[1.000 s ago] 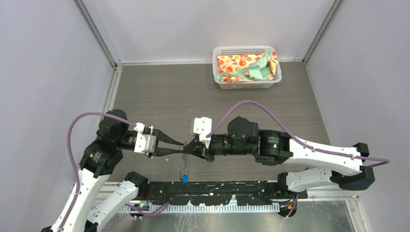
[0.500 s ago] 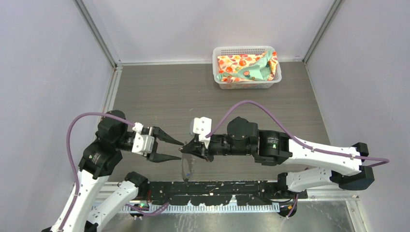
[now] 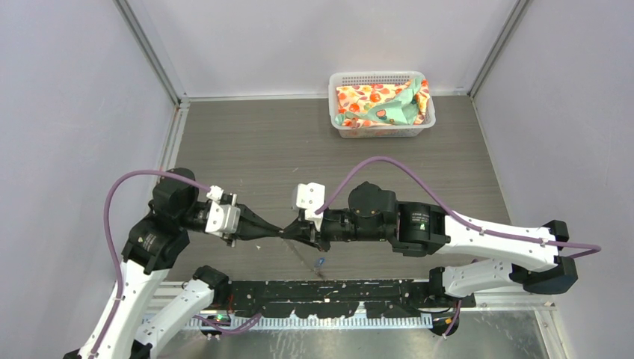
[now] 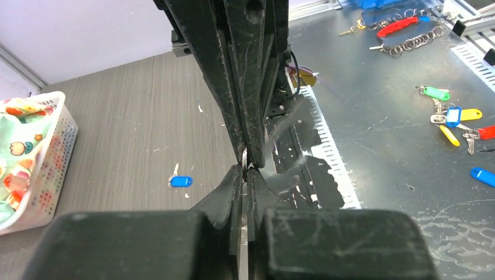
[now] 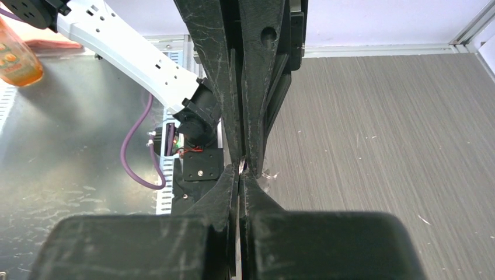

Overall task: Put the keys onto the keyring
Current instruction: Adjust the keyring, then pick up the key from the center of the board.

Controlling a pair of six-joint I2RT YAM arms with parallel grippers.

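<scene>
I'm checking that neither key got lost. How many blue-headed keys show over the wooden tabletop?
1. A blue-headed key shows just right of the meeting fingers, on their near side in the top view. A second may be hidden under them.

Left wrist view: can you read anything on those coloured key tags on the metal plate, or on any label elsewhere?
No text can be read in any view.
Key tags: too small to tell if anything is written on them.
Arm sticker: too small to read.
Cloth in basket: printed pattern only, no words.
</scene>
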